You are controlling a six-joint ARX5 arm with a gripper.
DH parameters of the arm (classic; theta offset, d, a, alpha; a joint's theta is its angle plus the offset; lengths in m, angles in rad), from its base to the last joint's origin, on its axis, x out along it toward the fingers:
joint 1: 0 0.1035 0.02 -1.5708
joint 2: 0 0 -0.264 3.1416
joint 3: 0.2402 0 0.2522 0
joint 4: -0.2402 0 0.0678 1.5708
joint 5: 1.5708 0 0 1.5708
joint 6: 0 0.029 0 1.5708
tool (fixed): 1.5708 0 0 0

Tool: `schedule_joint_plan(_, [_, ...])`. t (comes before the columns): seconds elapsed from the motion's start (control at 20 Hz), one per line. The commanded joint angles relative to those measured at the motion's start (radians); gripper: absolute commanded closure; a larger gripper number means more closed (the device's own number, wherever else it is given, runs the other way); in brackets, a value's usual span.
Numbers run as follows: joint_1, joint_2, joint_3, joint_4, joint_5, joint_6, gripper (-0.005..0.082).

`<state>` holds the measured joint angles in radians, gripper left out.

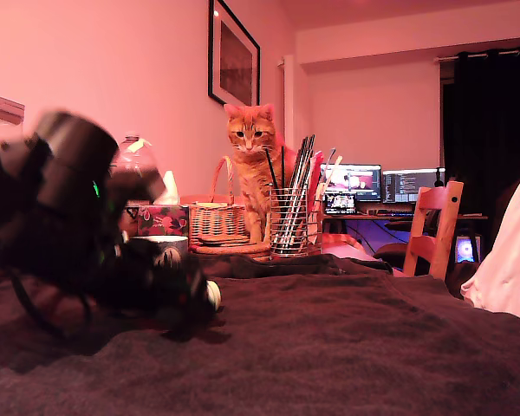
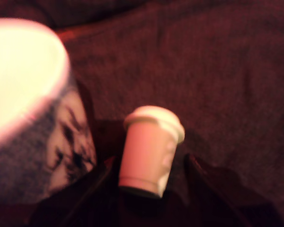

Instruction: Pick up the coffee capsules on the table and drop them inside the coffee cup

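coffee cup [image 2: 33,118] close beside jaws, open dark cloth [image 2: 203,71] beyond, pen holder [image 1: 289,221] & cat [image 1: 253,165] well behind

A matt, fuzzy dark cloth [image 1: 329,347] is covering the table. The cream capsule [image 2: 151,149] is looking smooth and plastic-like; the coffee cup [image 2: 33,118] is showing glazed ceramic. At two o'clock, a wire-mesh metal pen holder [image 1: 289,224]; at one, a woven wicker basket [image 1: 215,221].

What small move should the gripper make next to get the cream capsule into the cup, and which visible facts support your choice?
Probably close the fingers on the cream capsule, then lift it. The wrist view shows the capsule between the gripper's dark fingers, not yet gripped, with the cup close beside it, its mouth open. The capsule sits lower than the rim, so it seems to need height once gripped.
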<state>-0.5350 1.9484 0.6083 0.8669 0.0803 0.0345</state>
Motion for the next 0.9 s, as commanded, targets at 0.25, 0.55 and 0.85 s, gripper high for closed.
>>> schedule_joint_plan(0.25, [0.003, 0.01, 0.015, -0.009, 0.025, 0.022, 0.0472])
schedule_joint_plan(0.55, [0.003, 0.01, 0.015, -0.01, 0.024, 0.022, 0.0661])
schedule_joint_plan(0.85, [0.003, -0.003, 0.015, -0.017, 0.025, 0.022, 0.0665])
